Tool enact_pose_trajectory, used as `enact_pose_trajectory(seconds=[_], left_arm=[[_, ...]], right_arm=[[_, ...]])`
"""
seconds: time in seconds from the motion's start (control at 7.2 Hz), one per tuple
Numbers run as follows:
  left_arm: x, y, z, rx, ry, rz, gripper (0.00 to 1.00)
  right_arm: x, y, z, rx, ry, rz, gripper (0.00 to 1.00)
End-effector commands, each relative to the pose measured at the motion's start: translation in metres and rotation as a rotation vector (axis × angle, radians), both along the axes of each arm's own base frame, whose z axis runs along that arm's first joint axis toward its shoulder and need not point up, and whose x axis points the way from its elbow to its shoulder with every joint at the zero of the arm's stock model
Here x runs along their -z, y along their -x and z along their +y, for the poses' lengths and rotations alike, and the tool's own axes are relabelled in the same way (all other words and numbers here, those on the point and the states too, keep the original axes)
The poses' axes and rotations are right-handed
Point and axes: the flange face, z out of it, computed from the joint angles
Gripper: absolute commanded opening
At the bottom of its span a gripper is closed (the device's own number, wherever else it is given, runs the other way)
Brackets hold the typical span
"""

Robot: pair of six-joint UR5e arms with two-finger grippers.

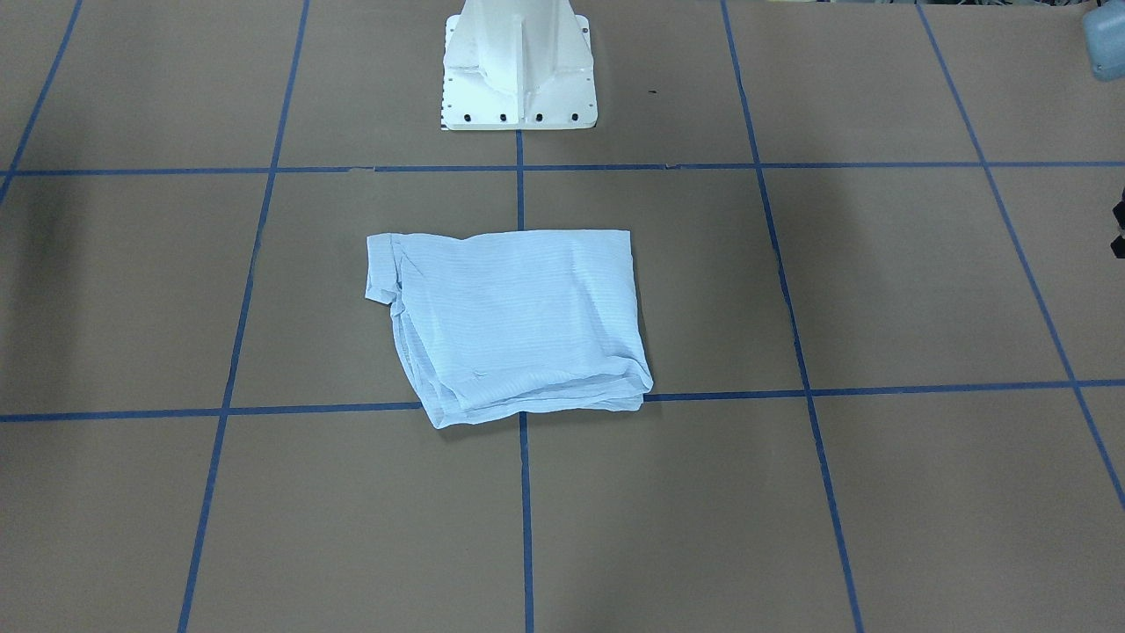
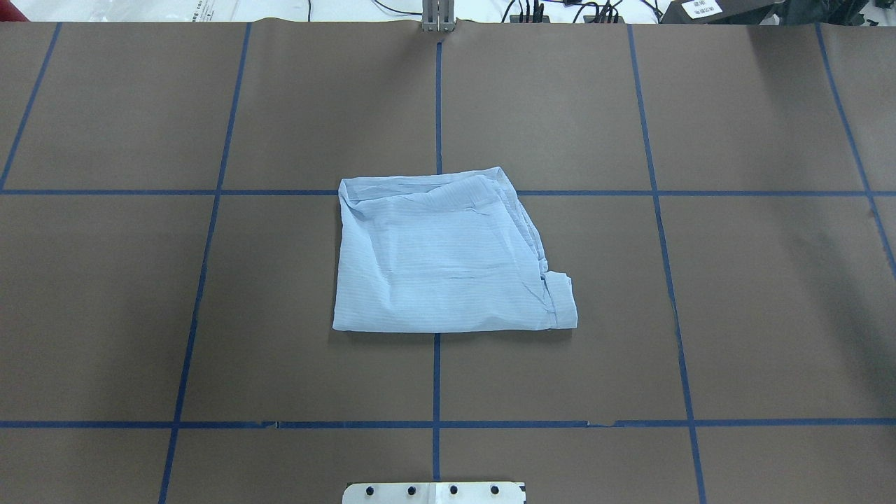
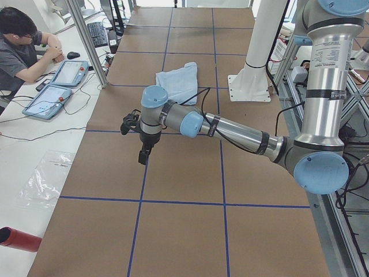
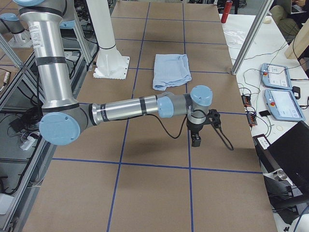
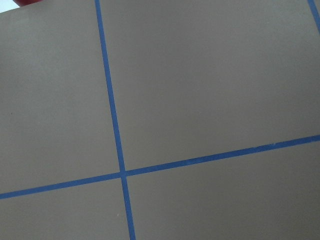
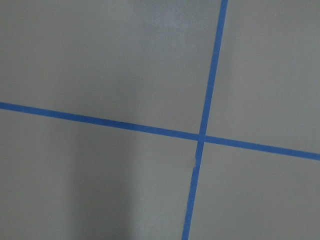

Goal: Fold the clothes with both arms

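The left arm point(image 3: 230, 130) and right arm point(image 4: 125, 108) reach level over the counter point(image 2: 700, 315). The left end effector point(image 3: 142, 157) and right end effector point(image 4: 196, 140) point down; whether they are spread cannot be told. The folded shirt point(image 2: 448, 255) lies between them, well apart.

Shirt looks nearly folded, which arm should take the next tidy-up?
Right, probably. The shirt lies centred; left gripper and right gripper both hang well clear at the sides. The one untidy flap sticks out at its near-right corner, so that arm has the shorter reach.
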Motion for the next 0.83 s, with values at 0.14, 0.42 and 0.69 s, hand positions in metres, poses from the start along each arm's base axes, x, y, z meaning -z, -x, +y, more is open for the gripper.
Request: enact_pose_trajectory(seconds=[0.14, 0.42, 0.69], left_arm=[[-0.047, 0.007, 0.026, -0.001, 0.045, -0.019, 1.00], [-0.073, 0.010, 0.045, 0.000, 0.111, -0.021, 1.00], [-0.098, 0.013, 0.056, 0.003, 0.207, -0.035, 1.00]], right_arm=[[-0.020, -0.030, 0.031, -0.047, 0.032, -0.003, 1.00], [-0.014, -0.030, 0.038, -0.062, 0.049, -0.037, 1.00], [-0.010, -0.035, 0.037, -0.098, 0.091, -0.055, 1.00]])
